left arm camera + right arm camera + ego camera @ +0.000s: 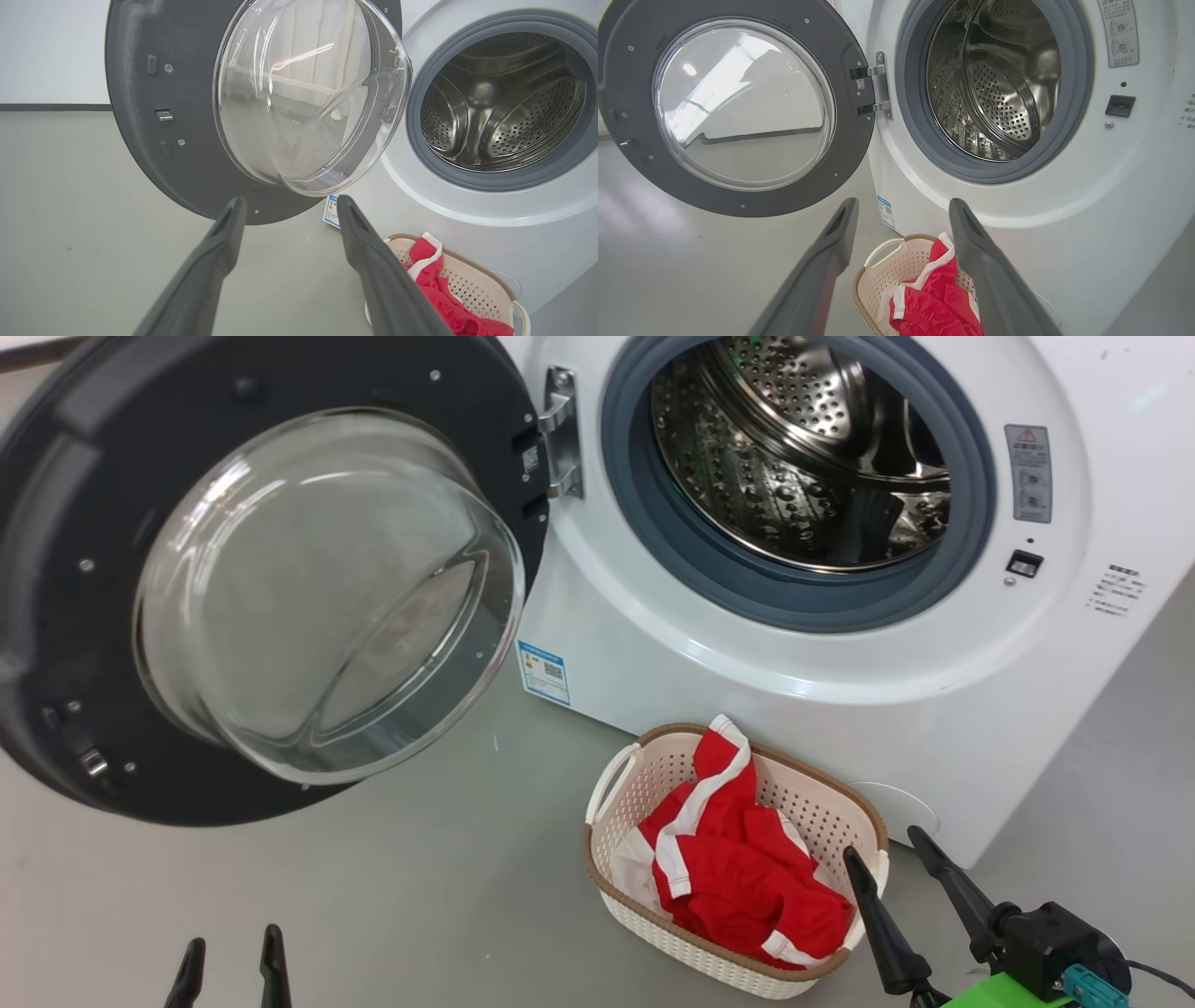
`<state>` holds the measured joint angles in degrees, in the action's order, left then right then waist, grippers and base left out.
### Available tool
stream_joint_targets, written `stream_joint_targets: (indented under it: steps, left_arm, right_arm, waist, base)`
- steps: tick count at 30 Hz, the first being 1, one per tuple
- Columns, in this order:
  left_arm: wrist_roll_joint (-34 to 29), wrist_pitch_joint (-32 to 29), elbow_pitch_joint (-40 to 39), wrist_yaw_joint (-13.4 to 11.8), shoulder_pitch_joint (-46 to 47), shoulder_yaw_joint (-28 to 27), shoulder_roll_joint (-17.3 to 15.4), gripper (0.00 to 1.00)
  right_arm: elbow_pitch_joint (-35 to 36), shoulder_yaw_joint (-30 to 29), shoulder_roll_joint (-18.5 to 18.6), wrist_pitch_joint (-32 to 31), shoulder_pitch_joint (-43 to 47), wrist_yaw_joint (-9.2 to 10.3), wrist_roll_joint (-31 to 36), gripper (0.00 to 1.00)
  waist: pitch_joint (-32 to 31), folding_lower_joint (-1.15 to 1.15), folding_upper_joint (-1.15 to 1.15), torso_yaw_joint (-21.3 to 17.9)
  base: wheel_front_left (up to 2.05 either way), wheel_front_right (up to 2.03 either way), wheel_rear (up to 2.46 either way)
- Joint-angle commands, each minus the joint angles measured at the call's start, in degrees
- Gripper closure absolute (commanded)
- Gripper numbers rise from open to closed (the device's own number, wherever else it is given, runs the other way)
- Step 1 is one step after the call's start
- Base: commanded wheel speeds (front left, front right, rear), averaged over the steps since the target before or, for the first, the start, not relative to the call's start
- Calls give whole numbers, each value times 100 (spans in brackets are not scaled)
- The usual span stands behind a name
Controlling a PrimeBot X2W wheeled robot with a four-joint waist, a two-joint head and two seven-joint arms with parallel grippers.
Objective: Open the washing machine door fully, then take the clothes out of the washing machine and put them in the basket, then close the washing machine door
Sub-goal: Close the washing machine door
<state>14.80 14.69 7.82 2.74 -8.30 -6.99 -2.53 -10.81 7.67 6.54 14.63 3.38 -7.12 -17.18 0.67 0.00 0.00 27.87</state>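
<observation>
**Front-loader, door open; laundry in basket**

- Washing machine (709, 653): white, with the steel drum (803, 457) visible inside the grey gasket.
- Washing machine door (271, 579): swung wide to the left on its hinge, glass bowl facing outward.
- Basket (635, 775): on the grey floor (373, 896), just in front of the machine.
- Clothes (738, 868): red with white trim, lying inside the basket, one fold over its far rim.
- Left gripper (234, 938): well above the floor, fingers spread, holding nothing.
- Right gripper (882, 840): at the basket's right end, fingers spread, holding nothing.
</observation>
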Motion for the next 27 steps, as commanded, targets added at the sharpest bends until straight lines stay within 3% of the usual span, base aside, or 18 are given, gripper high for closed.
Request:
stream_joint_targets:
  steps: [1, 14, 15, 16, 17, 24, 27]
  left_arm:
    - [30, 31, -178, -52, 77, -143, -35, 0]
    - [187, 31, -307, -128, 115, -75, -35, 0]
    - [262, 31, -325, -126, 131, -88, -35, 14]
    - [351, 31, -352, -120, 149, -109, -35, 69]
    - [416, 31, -418, -103, 174, -141, -35, 100]
    - [401, 31, -1190, 228, 511, -723, -54, 100]
    - [317, 31, -1542, 360, 857, -1131, -223, 100]
  right_arm:
    - [120, 125, 67, 37, -169, -36, -24, 0]
    - [98, 159, 120, 37, -261, -36, -40, 0]
    - [97, 155, 120, 37, -263, -36, -41, 0]
    - [95, 152, 118, 37, -262, -36, -40, 0]
    - [94, 144, 116, 37, -260, -36, -38, 0]
    - [130, 113, 81, 37, -213, -36, -4, 0]
    - [133, 116, 83, 37, -216, -36, -1, 0]
  waist:
    - [9, 0, 0, 56]
    - [131, 0, 0, 101]
    - [134, 0, 0, 101]
    - [136, 0, 0, 101]
    - [138, 0, 0, 101]
    - [173, 0, 0, 60]
    - [202, 0, 0, 44]
  base:
    - [0, 0, 0]
    - [0, 0, 0]
    - [0, 0, 0]
    - [0, 0, 0]
    - [0, 0, 0]
    - [0, 0, 0]
    - [0, 0, 0]
